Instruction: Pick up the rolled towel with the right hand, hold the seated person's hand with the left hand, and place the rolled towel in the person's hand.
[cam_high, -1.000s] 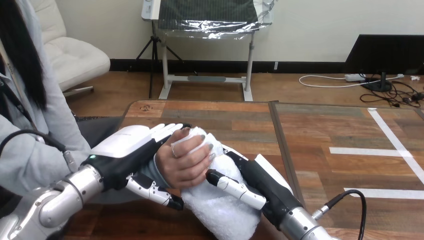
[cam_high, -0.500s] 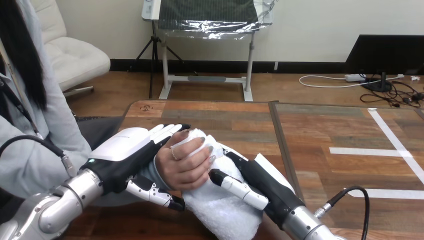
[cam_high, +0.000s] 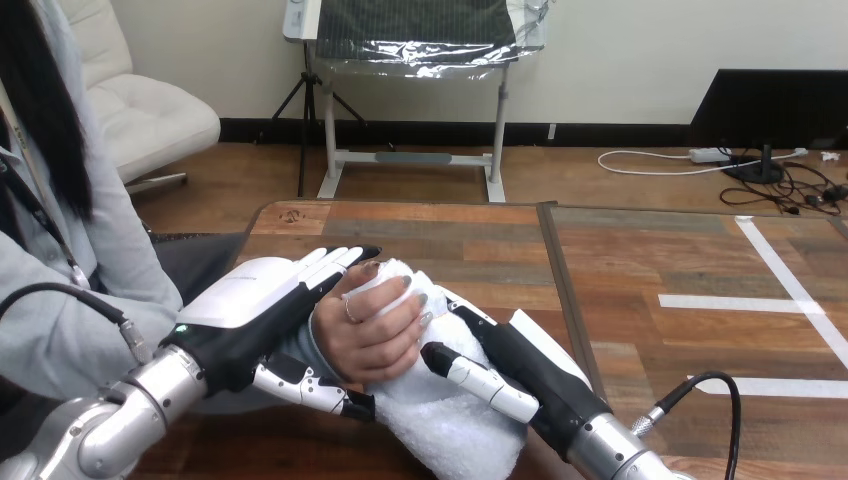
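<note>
Head view: the towel (cam_high: 450, 430) lies on a slant at the near left of the table (cam_high: 640, 260), its far end up inside the person's hand (cam_high: 365, 335) and its near end bulging out toward me. I can't tell whether that near end rests on the wood or hangs just above it. The person's hand is curled round the upper part of the roll, fingertips pressed into the cloth. My right hand (cam_high: 525, 365) comes in from the lower right and has the towel too: the roll sits against its black palm, the thumb (cam_high: 480, 382) lies across the top of the cloth just beside the person's fingertips, and its fingers reach along the far side of the roll. So both that hand and the person's hand are on the towel. My left hand (cam_high: 250, 300) sits on the other side, its white back up and its fingers (cam_high: 335, 262) laid out straight along the back of the person's hand, touching it, while its thumb (cam_high: 305, 388) runs beneath the person's wrist. I see nothing on that hand curled round the person's hand.
</note>
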